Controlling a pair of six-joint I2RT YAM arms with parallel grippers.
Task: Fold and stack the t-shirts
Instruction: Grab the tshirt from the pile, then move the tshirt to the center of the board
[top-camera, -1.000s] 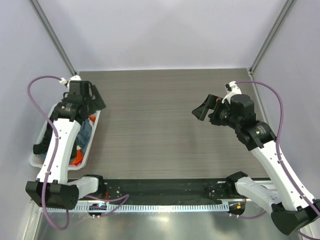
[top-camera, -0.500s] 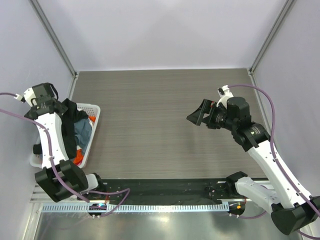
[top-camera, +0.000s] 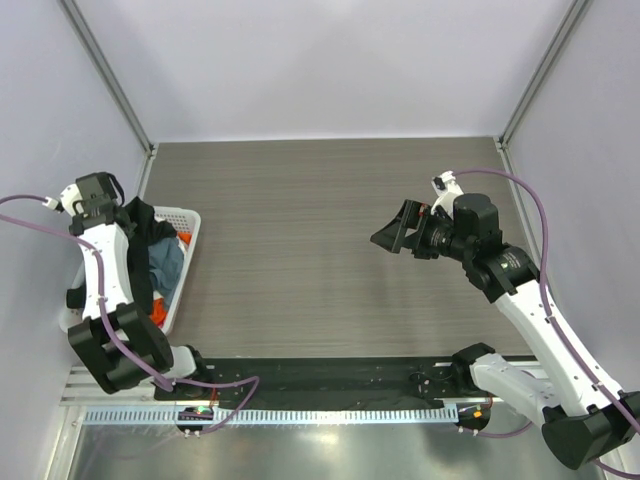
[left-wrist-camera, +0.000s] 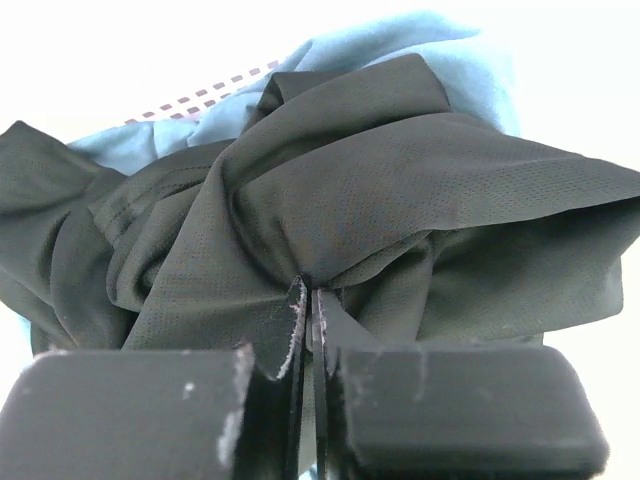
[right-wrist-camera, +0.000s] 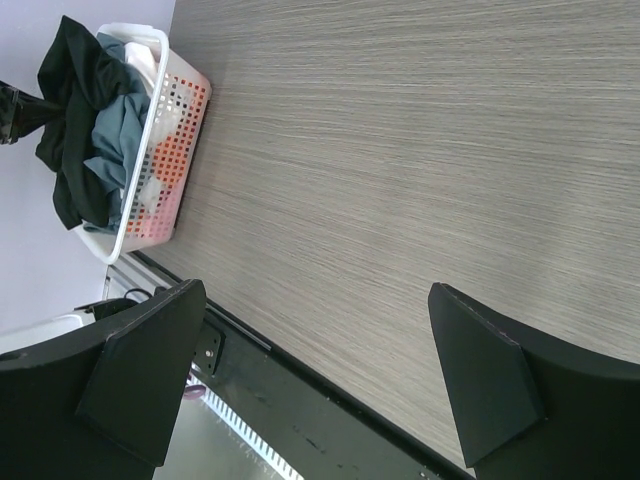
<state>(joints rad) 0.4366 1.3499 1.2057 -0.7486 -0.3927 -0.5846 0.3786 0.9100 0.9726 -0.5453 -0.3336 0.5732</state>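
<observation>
The t-shirts lie heaped in a white lattice basket (top-camera: 192, 240) at the table's left edge. The black t-shirt (top-camera: 143, 232) is on top, and a bunched fold of it (left-wrist-camera: 380, 190) is pinched in my left gripper (left-wrist-camera: 308, 305), which is shut at the basket's far left end (top-camera: 118, 212). A slate blue-grey t-shirt (top-camera: 168, 262) lies under it and shows behind the black cloth (left-wrist-camera: 440, 55). An orange t-shirt (top-camera: 155, 318) peeks out at the basket's near end. My right gripper (top-camera: 400, 228) hangs open above the wooden table's right half, holding nothing (right-wrist-camera: 320, 370).
The wooden table (top-camera: 300, 240) spans the middle between the arms. A black rail (top-camera: 330, 380) with the arm bases runs along the near edge. Grey walls and metal posts (top-camera: 105, 70) close in the back and sides. The basket (right-wrist-camera: 150, 38) shows far off in the right wrist view.
My left arm swung from over the basket to its far left side and its gripper closed on the black t-shirt. My right gripper drifted slightly left, staying open.
</observation>
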